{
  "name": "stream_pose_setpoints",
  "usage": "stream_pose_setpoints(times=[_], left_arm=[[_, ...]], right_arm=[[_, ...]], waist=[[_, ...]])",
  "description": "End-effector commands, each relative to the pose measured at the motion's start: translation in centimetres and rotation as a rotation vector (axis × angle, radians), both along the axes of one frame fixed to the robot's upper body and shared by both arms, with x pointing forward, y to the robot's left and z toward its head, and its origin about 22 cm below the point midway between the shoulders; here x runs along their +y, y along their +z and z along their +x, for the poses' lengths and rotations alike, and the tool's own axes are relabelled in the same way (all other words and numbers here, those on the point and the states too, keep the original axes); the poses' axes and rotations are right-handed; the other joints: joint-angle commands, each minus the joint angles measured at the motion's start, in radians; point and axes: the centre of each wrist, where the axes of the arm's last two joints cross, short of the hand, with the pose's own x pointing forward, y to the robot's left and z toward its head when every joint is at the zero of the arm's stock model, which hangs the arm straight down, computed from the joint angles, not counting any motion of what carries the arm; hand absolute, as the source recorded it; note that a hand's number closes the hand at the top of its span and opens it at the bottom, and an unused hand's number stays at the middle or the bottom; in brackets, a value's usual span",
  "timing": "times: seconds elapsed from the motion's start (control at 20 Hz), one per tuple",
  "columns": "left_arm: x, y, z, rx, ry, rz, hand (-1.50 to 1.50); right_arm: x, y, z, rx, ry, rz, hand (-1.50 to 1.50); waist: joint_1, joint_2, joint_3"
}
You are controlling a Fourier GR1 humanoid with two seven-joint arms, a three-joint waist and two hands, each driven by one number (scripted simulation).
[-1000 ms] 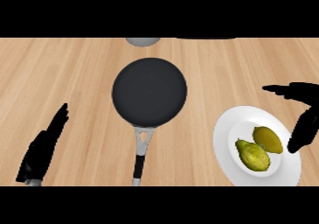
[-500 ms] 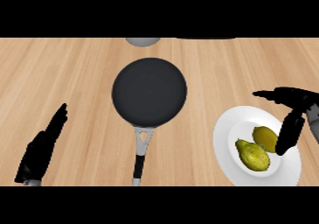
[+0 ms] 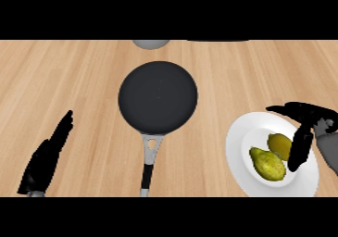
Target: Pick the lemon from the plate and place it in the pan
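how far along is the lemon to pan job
Early stage. Done: nothing placed; the pan holds nothing. In hand: the right hand hangs open over the plate, beside the lemon and another yellow-green fruit. Left: grasp, lift, carry, release. The left hand rests open at lower left.
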Motion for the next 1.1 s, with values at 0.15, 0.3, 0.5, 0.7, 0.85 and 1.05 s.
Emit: stream_pose_setpoints(times=[0.15,0.3,0.5,0.7,0.85,1.05], left_arm=[[0.6,-1.5,0.3,-0.017,0.001,-0.005,0.0],[1.3,1.2,-0.8,0.0,0.003,0.001,0.0],[0.3,-0.3,0.4,0.006,0.007,0.001,0.0],[0.7,0.6,-1.2,-0.001,0.017,-0.004,0.0],[0.8,-0.7,1.0,0.002,0.018,-0.009,0.0],[-0.3,0.3,0.2,0.004,0.006,0.002,0.0]], right_arm=[[1.1,-1.8,0.4,0.055,0.012,-0.043,-1.5],[0.5,-2.1,-0.9,0.062,0.015,-0.054,-1.5],[-0.8,-3.5,-1.1,0.045,0.011,-0.052,-1.5],[-0.3,-5.7,-0.5,0.062,0.008,-0.05,-1.5],[-0.1,-5.5,-0.3,0.039,0.005,-0.03,-1.5],[0.2,-5.8,-0.8,-0.023,0.003,0.028,1.5]], waist=[[0.001,0.001,0.0],[0.0,-0.001,0.0],[-0.001,0.0,0.0],[0.003,0.0,0.0],[-0.001,0.0,0.0],[0.001,0.0,0.0]])
